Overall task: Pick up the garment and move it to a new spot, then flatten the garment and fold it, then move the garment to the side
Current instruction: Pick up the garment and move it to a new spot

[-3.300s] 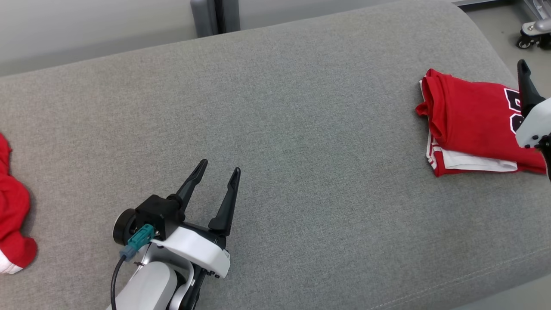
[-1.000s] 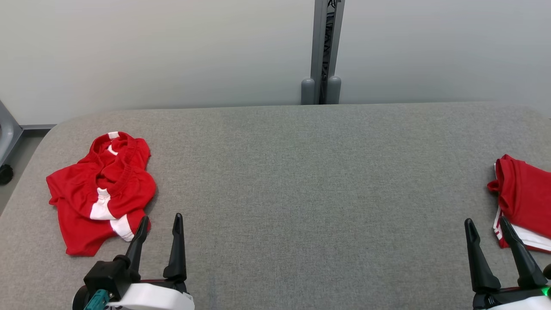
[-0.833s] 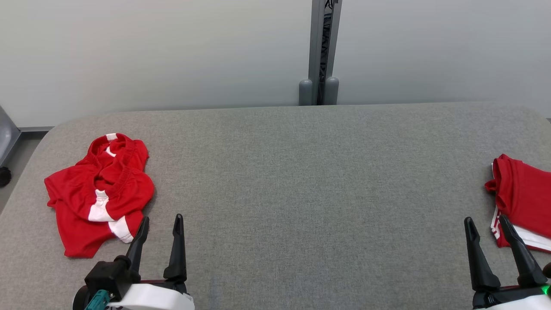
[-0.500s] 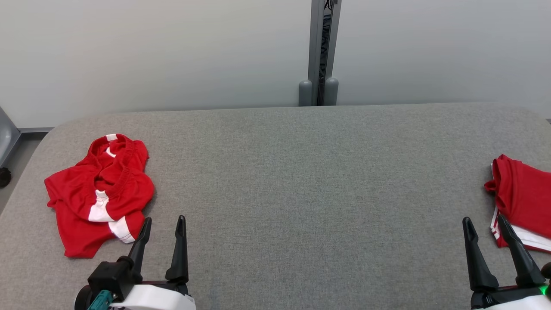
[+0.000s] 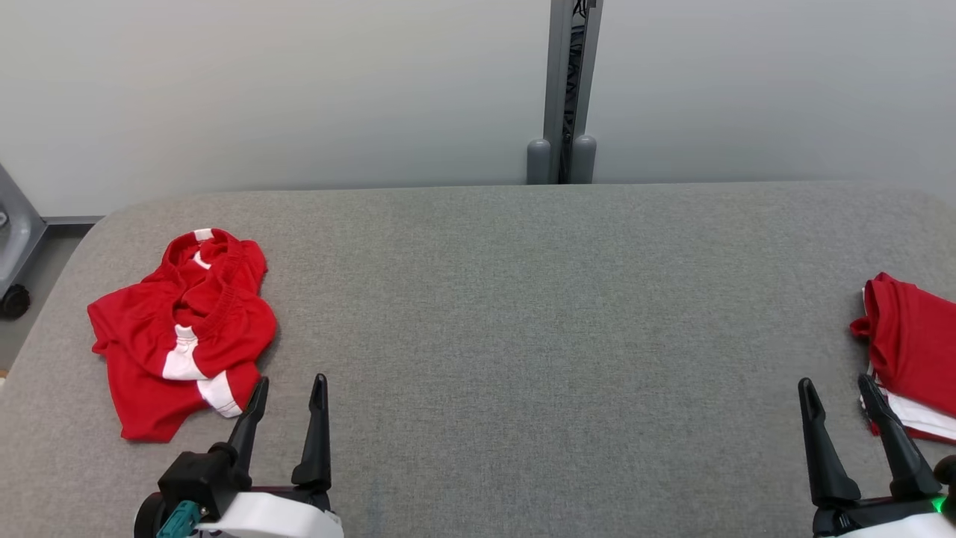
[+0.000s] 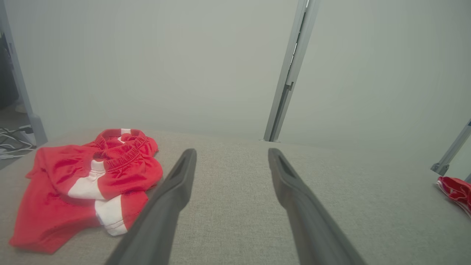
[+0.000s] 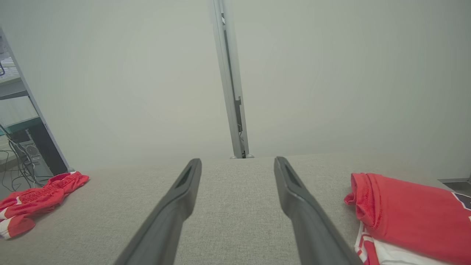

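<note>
One crumpled red garment is lying in a loose heap on the left part of the grey padded table, near its left end. White bands are showing among its folds, and a gathered waistband is turning up at the far side. We are noting the left gripper just beside the heap's near right corner. Its fingers are standing fully spread with only bare table cloth between them, so it is gripping nothing. The outer fingertip is sitting close to the white-banded hem, and we are unable to confirm whether it is touching. We are finding a folded red garment well apart from the heap, at the table's right end, where the head view's edge is cutting it off. It is resting flat, with a white layer and red-and-white striped trim showing beneath the red top layer. In the right wrist view a black-and-white print is showing at its far right. The right gripper is sitting just beside this garment's near left corner, with its fingers likewise fully spread and nothing held between them. In the head view its outer finger is crossing in front of the garment's edge, and we cannot tell whether they are in contact. Behind the table a pale wall is rising, with a grey upright post standing at the middle of the far edge. A dark caster is showing on the floor past the left end.
</note>
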You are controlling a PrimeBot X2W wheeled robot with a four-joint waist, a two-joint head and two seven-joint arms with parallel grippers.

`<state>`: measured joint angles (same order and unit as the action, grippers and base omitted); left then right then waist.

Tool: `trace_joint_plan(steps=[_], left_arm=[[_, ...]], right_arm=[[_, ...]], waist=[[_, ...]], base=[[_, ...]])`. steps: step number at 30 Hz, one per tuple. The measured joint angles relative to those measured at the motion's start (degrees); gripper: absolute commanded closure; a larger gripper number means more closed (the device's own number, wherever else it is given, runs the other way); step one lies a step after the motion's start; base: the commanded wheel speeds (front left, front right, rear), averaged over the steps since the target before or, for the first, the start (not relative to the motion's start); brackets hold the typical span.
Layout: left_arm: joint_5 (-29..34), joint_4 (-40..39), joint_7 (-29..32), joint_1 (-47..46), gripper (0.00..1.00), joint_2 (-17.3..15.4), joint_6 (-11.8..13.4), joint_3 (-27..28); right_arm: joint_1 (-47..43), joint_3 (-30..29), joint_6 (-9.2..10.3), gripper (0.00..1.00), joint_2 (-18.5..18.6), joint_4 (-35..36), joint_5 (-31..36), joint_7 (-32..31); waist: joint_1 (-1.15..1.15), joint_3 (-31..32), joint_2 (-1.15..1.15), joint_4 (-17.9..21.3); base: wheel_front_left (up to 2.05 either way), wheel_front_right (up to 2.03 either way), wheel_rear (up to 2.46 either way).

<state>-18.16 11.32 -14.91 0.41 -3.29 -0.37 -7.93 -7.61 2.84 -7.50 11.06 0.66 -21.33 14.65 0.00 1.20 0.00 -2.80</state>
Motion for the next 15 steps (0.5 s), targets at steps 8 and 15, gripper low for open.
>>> trace_joint_plan(steps=[8, 15], left_arm=[[0.5, 0.3, 0.0, -0.7, 0.00, 0.1, -0.1, 0.4], [0.6, 0.6, 0.0, -0.9, 0.00, 0.1, 0.0, 1.0]], right_arm=[[0.0, 0.8, 0.01, 0.00, -0.1, -0.6, -0.4, 0.0], [0.4, 2.1, 0.01, 0.00, -0.3, -1.2, -0.7, 0.1]], waist=[[0.00, 0.1, 0.00, -3.1], [0.00, 0.1, 0.00, -7.3]], base=[[0.00, 0.00, 0.00], [0.00, 0.00, 0.00]])
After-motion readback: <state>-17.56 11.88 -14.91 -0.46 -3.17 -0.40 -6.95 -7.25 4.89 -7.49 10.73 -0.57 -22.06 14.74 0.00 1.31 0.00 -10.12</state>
